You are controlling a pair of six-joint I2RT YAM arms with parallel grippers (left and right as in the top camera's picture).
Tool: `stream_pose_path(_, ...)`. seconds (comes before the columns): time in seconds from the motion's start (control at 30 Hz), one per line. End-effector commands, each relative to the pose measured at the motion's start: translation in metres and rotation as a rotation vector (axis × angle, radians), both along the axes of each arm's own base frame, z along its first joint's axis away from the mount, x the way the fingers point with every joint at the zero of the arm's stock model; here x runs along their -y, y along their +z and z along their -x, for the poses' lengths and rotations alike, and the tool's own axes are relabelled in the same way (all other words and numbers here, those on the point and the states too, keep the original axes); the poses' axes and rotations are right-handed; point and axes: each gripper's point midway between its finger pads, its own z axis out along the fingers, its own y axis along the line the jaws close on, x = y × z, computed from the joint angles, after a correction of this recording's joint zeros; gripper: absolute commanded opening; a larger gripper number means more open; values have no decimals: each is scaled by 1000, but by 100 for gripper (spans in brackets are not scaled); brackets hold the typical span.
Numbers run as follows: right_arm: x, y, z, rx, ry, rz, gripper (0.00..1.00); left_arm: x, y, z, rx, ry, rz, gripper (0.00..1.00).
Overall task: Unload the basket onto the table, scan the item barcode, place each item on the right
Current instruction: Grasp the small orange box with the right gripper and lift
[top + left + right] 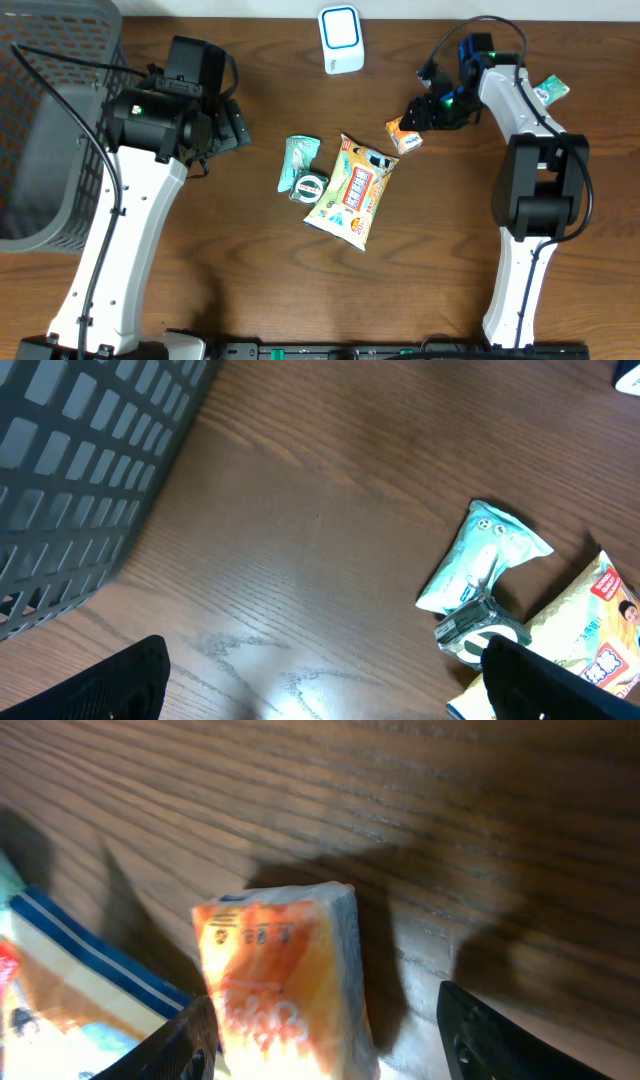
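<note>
A small orange pack lies on the wooden table, right of centre. My right gripper hovers just over it. In the right wrist view the orange pack sits between the open jaws of the right gripper: the left finger is close against it, and a clear gap separates it from the right finger. The white and blue scanner stands at the table's far edge. My left gripper hangs wide open over bare wood, holding nothing.
A yellow snack bag, a teal pouch and a small dark packet lie at the centre. A grey basket fills the far left. A small teal packet lies beside the right arm.
</note>
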Motion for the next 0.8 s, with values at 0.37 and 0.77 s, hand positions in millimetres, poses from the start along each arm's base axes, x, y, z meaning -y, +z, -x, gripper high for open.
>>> stream_pose_path(0.37,-13,-19,17,-30,19,-27,9,-3,2,-1,4,-1,-15,98)
stream_pose_path(0.77,-62,117,7,11,19,-783,1,-3,2,-1,4,-1,-15,98)
